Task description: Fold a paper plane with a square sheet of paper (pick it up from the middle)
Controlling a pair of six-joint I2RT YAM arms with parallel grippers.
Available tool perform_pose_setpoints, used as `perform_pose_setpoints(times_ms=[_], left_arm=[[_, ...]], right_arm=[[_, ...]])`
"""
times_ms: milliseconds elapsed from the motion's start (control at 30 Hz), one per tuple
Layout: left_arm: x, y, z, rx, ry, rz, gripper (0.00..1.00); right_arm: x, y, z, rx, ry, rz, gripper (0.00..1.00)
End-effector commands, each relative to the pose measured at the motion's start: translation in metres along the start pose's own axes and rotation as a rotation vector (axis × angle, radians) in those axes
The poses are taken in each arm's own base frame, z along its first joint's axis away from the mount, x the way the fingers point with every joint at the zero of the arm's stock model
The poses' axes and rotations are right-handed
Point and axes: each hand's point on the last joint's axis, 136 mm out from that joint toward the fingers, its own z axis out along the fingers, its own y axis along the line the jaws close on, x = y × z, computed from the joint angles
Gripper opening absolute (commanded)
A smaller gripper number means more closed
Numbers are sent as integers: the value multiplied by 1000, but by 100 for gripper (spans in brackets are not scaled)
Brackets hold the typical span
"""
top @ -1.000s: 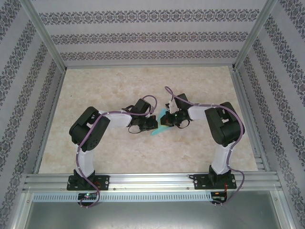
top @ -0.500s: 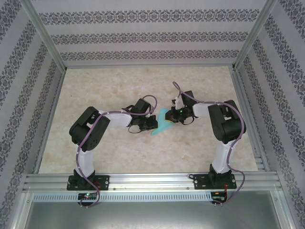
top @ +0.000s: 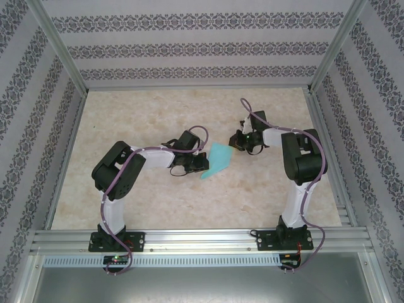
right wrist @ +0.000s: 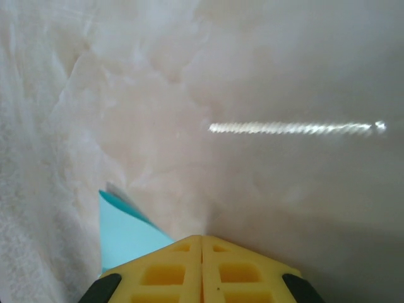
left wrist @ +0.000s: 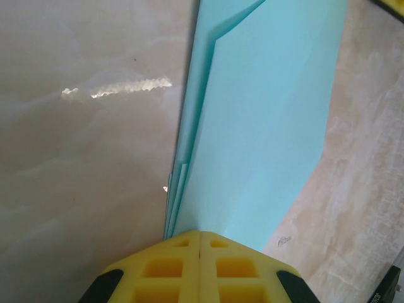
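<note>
Pinching is done by the left gripper (left wrist: 200, 235), its yellow fingers pressed together on the stacked layers at the near-left end of the square sheet of paper (left wrist: 265, 126). The sheet is already folded into a slanted strip and lies in the middle of the table (top: 158, 113). The right gripper (right wrist: 202, 238) is closed with nothing seen between its pads, just right of the sheet's far corner. For a clean next crease, the left clamp should be held firm and the layers pressed from the held end outward, so that no skew is introduced.
</note>
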Motion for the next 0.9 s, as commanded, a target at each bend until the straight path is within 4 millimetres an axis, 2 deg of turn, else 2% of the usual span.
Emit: perform_pose_setpoints(times_ms=[0,200,333,467,567,667,867], left_arm=[[37,61,8,-214,109,-75,0],[33,57,8,-209,99,-65,0],[30,55,8,-204,94,-60,0],[28,53,7,-199,89,-51,0],[26,50,6,-194,83,-46,0],[24,48,6,-189,78,-42,0],[19,40,4,-163,69,-27,0]], right_arm=[[-20,-2,-12,38,-65,-4,8],[-15,35,-40,-88,-121,-36,9],[5,51,-45,-106,-108,-54,10],[28,70,-30,-136,-33,-68,10],[48,77,-11,-126,34,-71,10],[58,72,4,-120,68,-44,10],[70,53,20,-96,100,-3,9]])
